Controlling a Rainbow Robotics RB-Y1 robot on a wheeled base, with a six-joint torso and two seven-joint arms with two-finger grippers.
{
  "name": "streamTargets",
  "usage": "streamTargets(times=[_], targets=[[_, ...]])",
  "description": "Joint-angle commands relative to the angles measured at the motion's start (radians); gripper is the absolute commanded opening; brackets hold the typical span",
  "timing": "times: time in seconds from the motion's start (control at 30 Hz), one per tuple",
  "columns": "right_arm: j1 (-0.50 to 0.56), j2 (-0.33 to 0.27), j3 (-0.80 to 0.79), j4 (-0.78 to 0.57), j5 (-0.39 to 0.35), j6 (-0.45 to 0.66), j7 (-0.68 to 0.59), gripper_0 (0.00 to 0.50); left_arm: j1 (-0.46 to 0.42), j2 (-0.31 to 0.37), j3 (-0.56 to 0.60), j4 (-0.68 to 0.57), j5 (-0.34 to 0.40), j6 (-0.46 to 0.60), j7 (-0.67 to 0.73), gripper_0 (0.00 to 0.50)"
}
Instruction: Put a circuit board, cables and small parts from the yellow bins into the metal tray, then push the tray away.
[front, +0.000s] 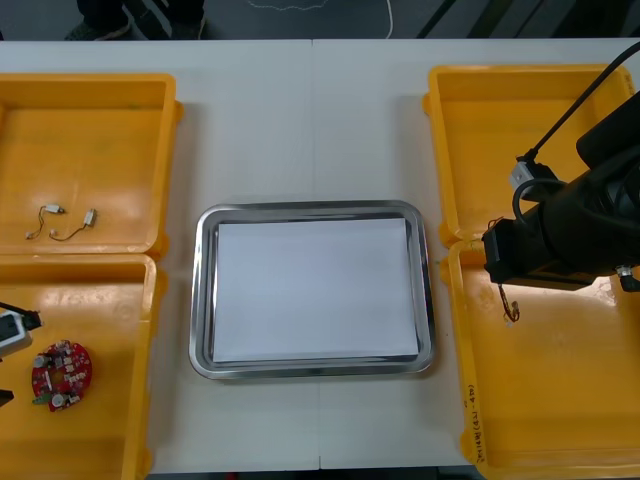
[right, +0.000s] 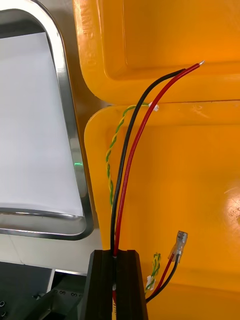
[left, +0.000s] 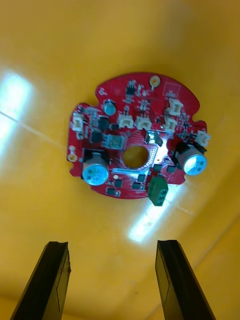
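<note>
while left gripper gapes, right gripper clamps cables across bin rim.

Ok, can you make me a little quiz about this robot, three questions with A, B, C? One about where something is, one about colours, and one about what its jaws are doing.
1. Where is the red circuit board?
A) on the table
B) in the near yellow bin on the robot's left
C) in a bin on the right

2. What colours are the cables in the right gripper?
A) blue and white
B) all green
C) black and red

3. How are the jaws of the left gripper?
A) open
B) shut on the board
C) shut on a cable

Answers:
1 B, the board lies on that bin's floor.
2 C, a black and a red cable run out from between the shut jaws.
3 A, the jaws stand apart above the board, not touching it.
</note>
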Motion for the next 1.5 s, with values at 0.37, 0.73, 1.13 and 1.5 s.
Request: streamTargets(times=[0.37,0.73,1.13,1.5], targets=[[-0.024,0.006,0.01,-0.029,0.008,0.005,-0.012,0.0,0.15,0.04,-0.076,-0.034,0.03,-0.209,-0.038,0.5],[-0.018,0.006,0.01,-0.027,0.005,0.005,-0.01,0.0,0.16,0.04,-0.118,-0.034,0.027,-0.238,-0.038,0.5],[-0.016,0.006,0.011,-0.029,0.005,0.005,-0.01,0.0,0.17,-0.006,-0.125,-0.034,-0.004,-0.26,-0.038,0.5],[-0.016,0.006,0.01,-0.029,0.007,0.005,-0.01,0.0,0.173,-0.028,-0.131,-0.034,-0.03,-0.261,-0.038,0.5]])
